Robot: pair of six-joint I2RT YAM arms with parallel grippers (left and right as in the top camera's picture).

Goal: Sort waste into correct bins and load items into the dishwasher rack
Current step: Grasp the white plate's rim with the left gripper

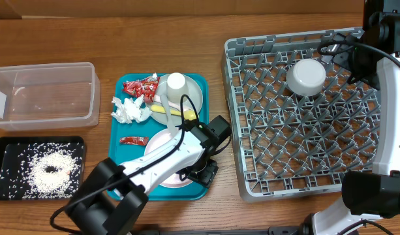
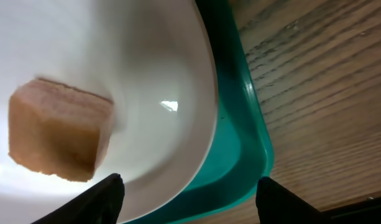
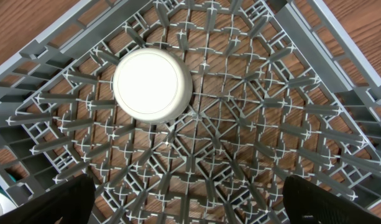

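**orange cube (image 2: pixel 56 134) on the pink plate (image 2: pixel 159 74), nothing held**

the plate lies in the teal tray (image 2: pixel 240 143) by the bench's (image 2: pixel 327 74) edge nearest me. my left hand (image 2: pixel 190 200) is spread wide over its rim, holding nothing. my right hand (image 3: pixel 190 202) is spread wide above the rack (image 3: pixel 252 124), a white bowl (image 3: pixel 151 84) upside down in it.

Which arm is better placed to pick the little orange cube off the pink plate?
Left. The left arm's fingers hang open just over the pink plate, with the orange cube close ahead. The right arm's fingers are above the dishwasher rack and its upturned white bowl.
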